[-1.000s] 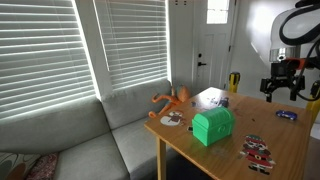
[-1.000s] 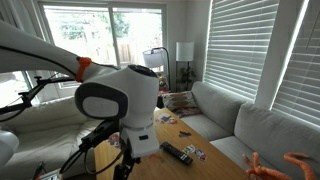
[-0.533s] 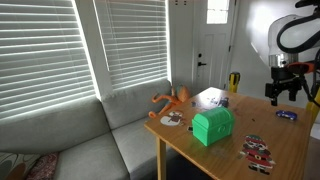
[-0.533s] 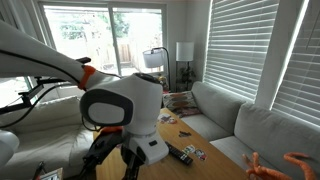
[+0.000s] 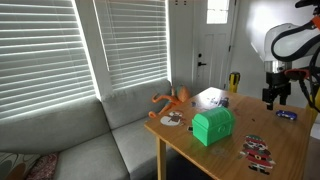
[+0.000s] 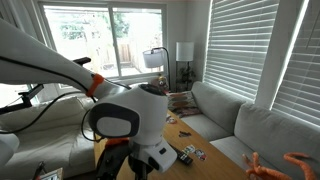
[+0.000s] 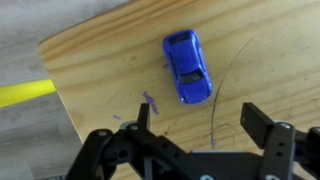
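Observation:
My gripper (image 7: 197,116) is open and empty above the wooden table (image 7: 110,70), near its corner. A small blue toy car (image 7: 188,66) lies on the table just ahead of the fingertips, apart from them. In an exterior view the gripper (image 5: 274,95) hangs over the far end of the table, above the blue car (image 5: 286,115). In the other exterior view the arm's large white joint (image 6: 125,118) fills the foreground and hides the gripper.
A green box (image 5: 213,126), an orange toy figure (image 5: 172,99), a white object (image 5: 209,97) and flat printed cards (image 5: 258,151) lie on the table. A yellow object (image 7: 22,93) shows beyond the table edge. A grey sofa (image 5: 90,135) stands beside the table. A remote (image 6: 184,154) lies on it too.
The arm has moved lower over the far end of the table, and its white joint has swung lower and right in the exterior view.

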{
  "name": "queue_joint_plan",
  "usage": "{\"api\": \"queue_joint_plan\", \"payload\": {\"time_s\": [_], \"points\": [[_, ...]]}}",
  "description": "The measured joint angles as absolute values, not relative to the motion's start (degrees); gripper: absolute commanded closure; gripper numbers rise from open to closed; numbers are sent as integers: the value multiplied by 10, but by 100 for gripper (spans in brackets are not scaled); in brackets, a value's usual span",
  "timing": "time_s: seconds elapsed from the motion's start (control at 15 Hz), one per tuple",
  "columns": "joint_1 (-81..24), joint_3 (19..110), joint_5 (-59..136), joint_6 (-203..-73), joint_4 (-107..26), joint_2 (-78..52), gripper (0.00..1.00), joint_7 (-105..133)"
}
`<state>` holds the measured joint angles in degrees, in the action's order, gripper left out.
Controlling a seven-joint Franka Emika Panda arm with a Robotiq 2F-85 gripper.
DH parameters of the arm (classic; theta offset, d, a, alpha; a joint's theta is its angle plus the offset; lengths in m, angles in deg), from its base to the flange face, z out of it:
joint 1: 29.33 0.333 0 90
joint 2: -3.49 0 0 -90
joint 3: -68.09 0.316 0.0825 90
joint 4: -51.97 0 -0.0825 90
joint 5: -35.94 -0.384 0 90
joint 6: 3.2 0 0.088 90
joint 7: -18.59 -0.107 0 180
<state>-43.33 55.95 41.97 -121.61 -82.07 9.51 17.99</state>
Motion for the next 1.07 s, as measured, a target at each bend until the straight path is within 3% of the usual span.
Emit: {"api": "queue_joint_plan", "payload": {"time_s": [0.07, 0.27, 0.33, 0.47, 1.07], "points": [[-433, 559, 413, -1218, -821, 91, 5, 189], [-433, 557, 388, -1219, -821, 84, 2, 217], [-433, 556, 380, -1218, -821, 83, 5, 226], [-433, 553, 370, -1218, -821, 81, 27, 242], [-433, 547, 365, -1212, -821, 79, 91, 279]]}}
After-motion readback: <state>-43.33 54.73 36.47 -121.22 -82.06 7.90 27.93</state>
